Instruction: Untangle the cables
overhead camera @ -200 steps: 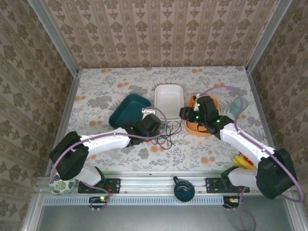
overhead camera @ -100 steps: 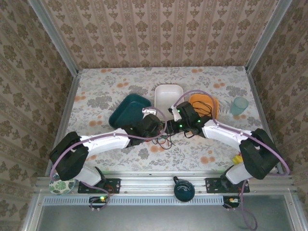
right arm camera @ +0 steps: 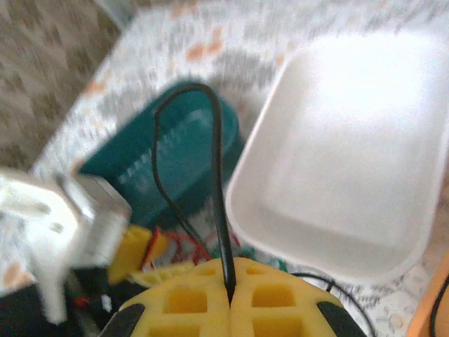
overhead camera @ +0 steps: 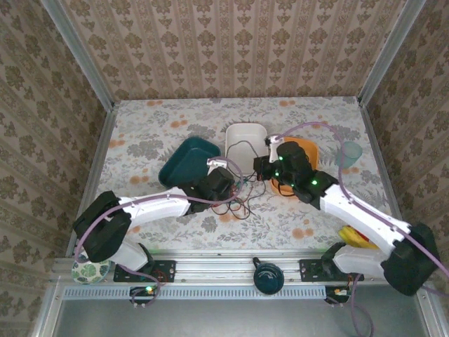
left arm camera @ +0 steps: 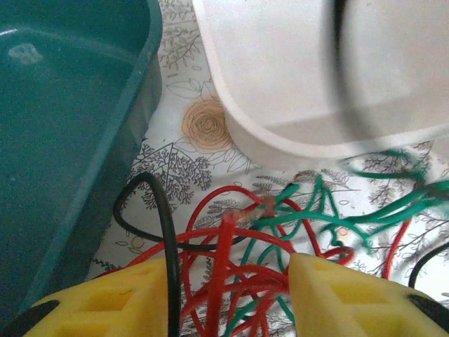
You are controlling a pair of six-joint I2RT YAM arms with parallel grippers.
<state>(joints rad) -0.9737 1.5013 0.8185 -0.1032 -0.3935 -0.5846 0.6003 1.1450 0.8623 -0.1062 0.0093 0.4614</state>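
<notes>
Left claw (left arm camera: 228, 281) spread, yellow fingers (left arm camera: 105, 302) apart, bunch of cables (left arm camera: 223, 246) lying between them: red, green and black strands, looped over each other on the bench (overhead camera: 154, 123). Can't tell if either pad presses the strands. Green strands run off right, blurred.

Top view: cables (overhead camera: 242, 200) sit mid-bench, just in front of the white tray (overhead camera: 245, 133), between the two claws. Left claw (overhead camera: 223, 184) at the bunch's left edge, right claw (overhead camera: 265, 168) just up and right of it.

Right claw (right arm camera: 231, 291) pressed together, pinching the black cable (right arm camera: 217, 175). That cable stands up from the fingertips in a tall narrow loop, and its far side drops back toward the bunch. Red strands show low beside the left claw's yellow finger (right arm camera: 137, 253), seen from the right wrist.

Left wrist view: a blurred dark strand crosses over the white tray (left arm camera: 316, 70), off the surface. Probably the same black cable, not sure.

Teal bin (overhead camera: 184, 163) left of the tray, nearly touching it. From the left wrist the teal bin (left arm camera: 56, 140) stands just left of the bunch, one black loop close to its wall. Right wrist shows the white tray (right arm camera: 351, 161) and teal bin (right arm camera: 161, 161) side by side behind the loop.

Orange bowl (overhead camera: 309, 149) right of the tray, partly under the right arm. Teal cup (overhead camera: 349, 153) further right, apart from the cables.
</notes>
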